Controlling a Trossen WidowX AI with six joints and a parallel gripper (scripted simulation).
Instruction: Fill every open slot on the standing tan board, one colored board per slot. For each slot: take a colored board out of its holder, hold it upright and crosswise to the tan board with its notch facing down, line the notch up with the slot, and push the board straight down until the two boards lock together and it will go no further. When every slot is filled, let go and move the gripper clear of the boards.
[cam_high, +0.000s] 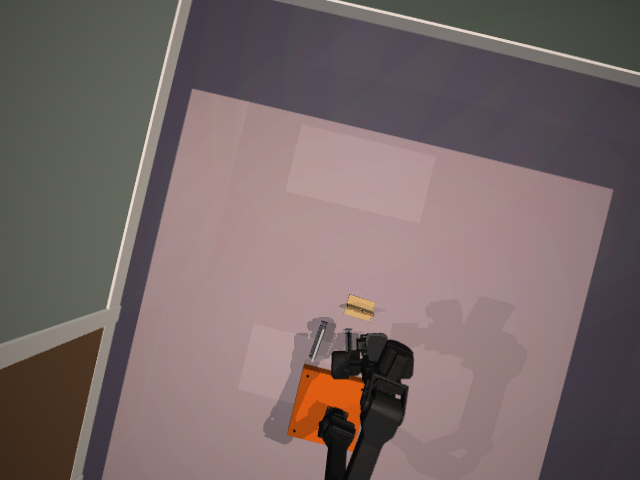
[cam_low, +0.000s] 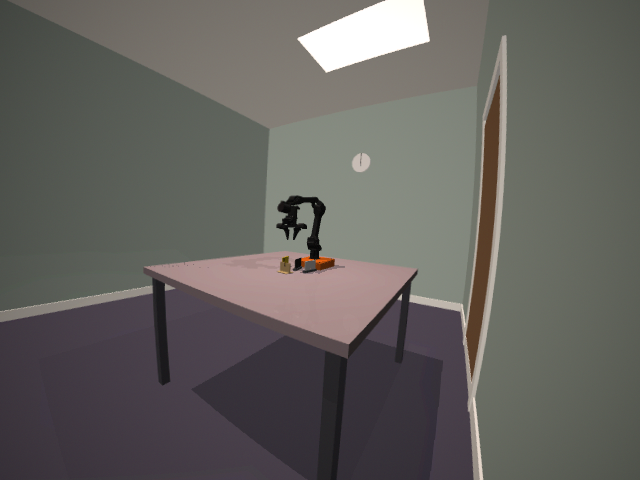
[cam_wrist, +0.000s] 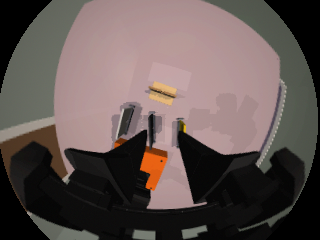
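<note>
The tan board (cam_high: 359, 308) (cam_low: 284, 267) (cam_wrist: 163, 93) stands on the table; any slot in it is too small to make out. A white-grey board (cam_high: 318, 341) (cam_low: 309, 266) (cam_wrist: 125, 122), a black board (cam_high: 348, 338) (cam_low: 297, 264) (cam_wrist: 151, 131) and a yellow board (cam_low: 285, 259) (cam_wrist: 182, 126) stand upright in their holders, between the tan board and the robot's base. The arm hides the yellow board in the top view. My gripper (cam_low: 291, 238) (cam_wrist: 163, 134) is partly open and empty, pointing down high above the boards. In the wrist view its fingertips overlap the near ends of the black and yellow boards.
The orange base plate (cam_high: 330, 390) (cam_low: 324, 264) (cam_wrist: 153, 162) lies just behind the holders, under the arm. The pink table (cam_high: 336, 248) (cam_low: 268, 289) (cam_wrist: 110, 65) carries everything. The arm's shadow falls across the table to the right in the top view.
</note>
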